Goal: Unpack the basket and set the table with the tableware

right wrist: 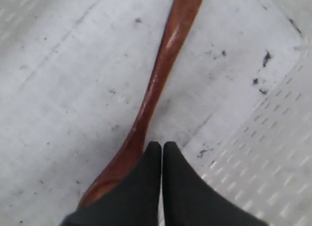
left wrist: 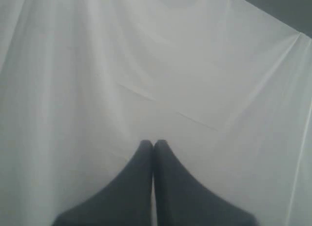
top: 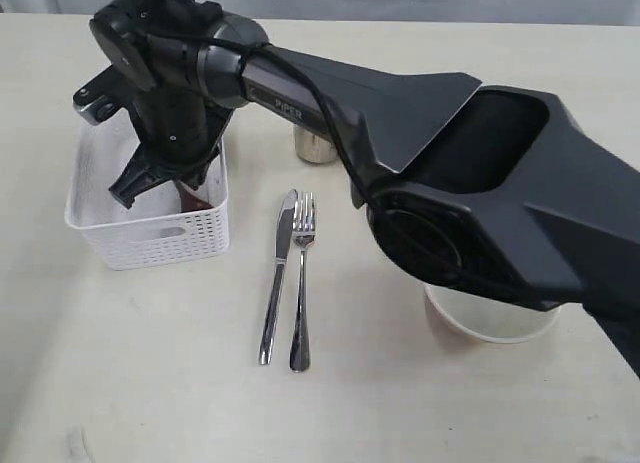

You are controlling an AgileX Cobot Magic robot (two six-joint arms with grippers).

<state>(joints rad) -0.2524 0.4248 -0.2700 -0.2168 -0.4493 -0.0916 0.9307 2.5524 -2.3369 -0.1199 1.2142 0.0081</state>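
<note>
**Spoon (right wrist: 161, 70) not out of basket (top: 150, 245) yet**

Knife (top: 277, 278), fork (top: 302, 283), cup (top: 315, 149) & bowl (top: 490, 325) are out on the table (top: 150, 383). Spoon lies in the basket. R gripper (right wrist: 162, 147) is down on it, jaws together; can't tell if it has the spoon. L gripper (left wrist: 154, 144): jaws together, holds nothing. Plate & chopsticks not seen.

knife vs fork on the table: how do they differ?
The shiny steel knife ends in a plain blade, the shiny steel fork in tines. In the exterior view the knife lies left and slants; the fork lies straighter. Both lie flat on the pale cream table, heads together.
</note>
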